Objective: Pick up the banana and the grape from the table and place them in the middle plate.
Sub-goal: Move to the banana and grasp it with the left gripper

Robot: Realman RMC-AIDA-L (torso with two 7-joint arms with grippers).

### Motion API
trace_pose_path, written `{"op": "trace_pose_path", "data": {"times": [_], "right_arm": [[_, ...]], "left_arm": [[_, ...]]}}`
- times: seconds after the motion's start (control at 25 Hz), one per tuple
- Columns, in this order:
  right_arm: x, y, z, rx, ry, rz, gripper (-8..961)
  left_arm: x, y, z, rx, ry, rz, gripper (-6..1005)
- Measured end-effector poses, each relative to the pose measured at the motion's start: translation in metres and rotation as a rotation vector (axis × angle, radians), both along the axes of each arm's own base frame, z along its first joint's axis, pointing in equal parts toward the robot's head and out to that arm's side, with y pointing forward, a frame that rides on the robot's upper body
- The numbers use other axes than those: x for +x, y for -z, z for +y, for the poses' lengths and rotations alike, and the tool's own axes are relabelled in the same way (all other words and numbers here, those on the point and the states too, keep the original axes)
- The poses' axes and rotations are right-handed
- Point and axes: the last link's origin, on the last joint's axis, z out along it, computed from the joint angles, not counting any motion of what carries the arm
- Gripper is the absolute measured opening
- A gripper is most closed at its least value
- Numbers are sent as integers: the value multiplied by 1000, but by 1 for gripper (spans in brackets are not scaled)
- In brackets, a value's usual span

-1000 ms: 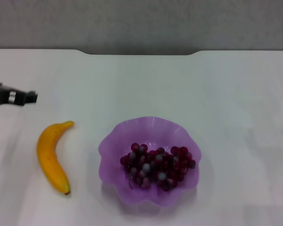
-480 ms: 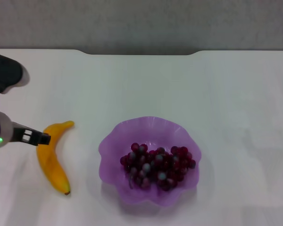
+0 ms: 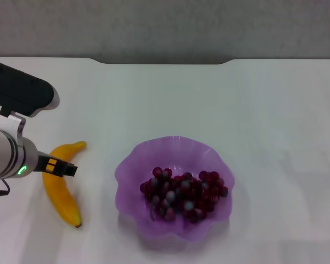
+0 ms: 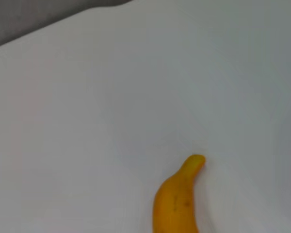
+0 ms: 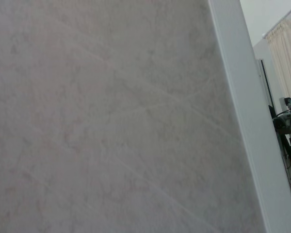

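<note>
The yellow banana point(image 3: 64, 201) lies on the white table point(image 3: 220, 99), left of the purple scalloped middle plate point(image 3: 130, 163). The bunch of dark red grapes point(image 3: 182, 194) rests inside that plate. My left gripper point(image 3: 59, 166) has come in from the left and hangs over the banana's far half, covering part of it. In the left wrist view the banana's far tip point(image 4: 178, 200) shows low in the picture, with bare table around it. My right gripper is out of view; its wrist camera sees mostly a wall.
The table's far edge has a notched dark strip point(image 3: 165, 59) behind it. My left arm's dark forearm point(image 3: 16, 91) stands over the table's left side. White tabletop stretches to the right of the plate.
My left arm has moved in from the left edge, down and to the right, until its gripper is over the banana. Banana, grapes and plate have not moved.
</note>
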Motion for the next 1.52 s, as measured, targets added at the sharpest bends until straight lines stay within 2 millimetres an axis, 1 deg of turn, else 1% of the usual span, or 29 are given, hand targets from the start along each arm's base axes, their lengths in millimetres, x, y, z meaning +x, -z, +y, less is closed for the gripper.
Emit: {"op": "trace_pose_path", "data": {"times": [0.12, 0.24, 0.32, 0.48, 0.76, 1.2, 1.52], "right_arm": [[0, 0, 0, 1, -3, 1, 883], [-1, 1, -2, 2, -7, 3, 882], [-1, 2, -2, 2, -10, 5, 882], [0, 3, -3, 0, -7, 7, 882], [-2, 2, -1, 0, -13, 6, 881], [-3, 3, -2, 4, -21, 7, 880], [-2, 3, -3, 2, -18, 8, 880]], "left_arm": [[-5, 2, 4, 13, -29, 0, 753], [-8, -4, 8, 64, -68, -35, 752], [-10, -7, 7, 86, -94, -64, 752], [-10, -1, 2, 91, -112, -87, 751], [-9, 5, 1, 93, -109, -81, 749], [-23, 10, 7, 96, -149, -67, 747], [-25, 15, 6, 86, -152, -63, 745]]}}
